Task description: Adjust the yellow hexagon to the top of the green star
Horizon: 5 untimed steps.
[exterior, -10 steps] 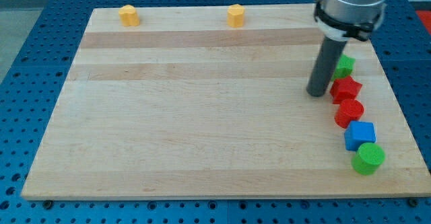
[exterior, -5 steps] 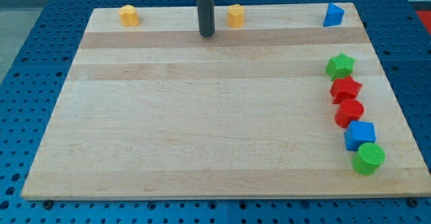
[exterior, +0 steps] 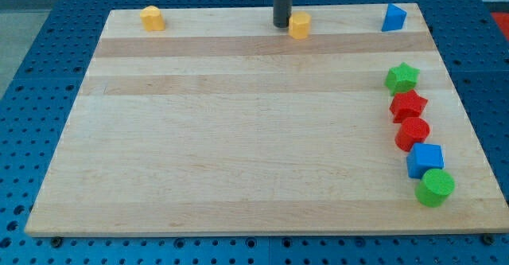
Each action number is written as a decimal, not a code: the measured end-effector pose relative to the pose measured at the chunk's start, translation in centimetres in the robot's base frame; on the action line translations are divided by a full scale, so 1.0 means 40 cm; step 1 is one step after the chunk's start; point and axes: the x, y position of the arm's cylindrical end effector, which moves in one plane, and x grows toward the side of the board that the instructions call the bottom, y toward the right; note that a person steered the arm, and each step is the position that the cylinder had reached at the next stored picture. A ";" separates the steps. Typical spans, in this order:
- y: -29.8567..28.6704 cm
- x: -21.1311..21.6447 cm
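A yellow hexagon (exterior: pixel 299 25) sits near the top edge of the wooden board (exterior: pixel 238 138), right of centre. My tip (exterior: pixel 281 24) touches its left side. The green star (exterior: pixel 402 77) lies at the board's right side, well to the right of and below the hexagon, at the top of a column of blocks.
A second yellow block (exterior: pixel 152 17) sits at the top left. A blue triangular block (exterior: pixel 393 17) sits at the top right. Below the green star run a red star (exterior: pixel 408 104), a red round block (exterior: pixel 412 133), a blue cube (exterior: pixel 425 160) and a green cylinder (exterior: pixel 435 187).
My tip moved right along the top edge and met the yellow hexagon, which has slid a little right and down. Earlier the rod stood beside the green star.
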 end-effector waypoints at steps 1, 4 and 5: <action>0.057 0.008; 0.211 0.071; 0.251 0.104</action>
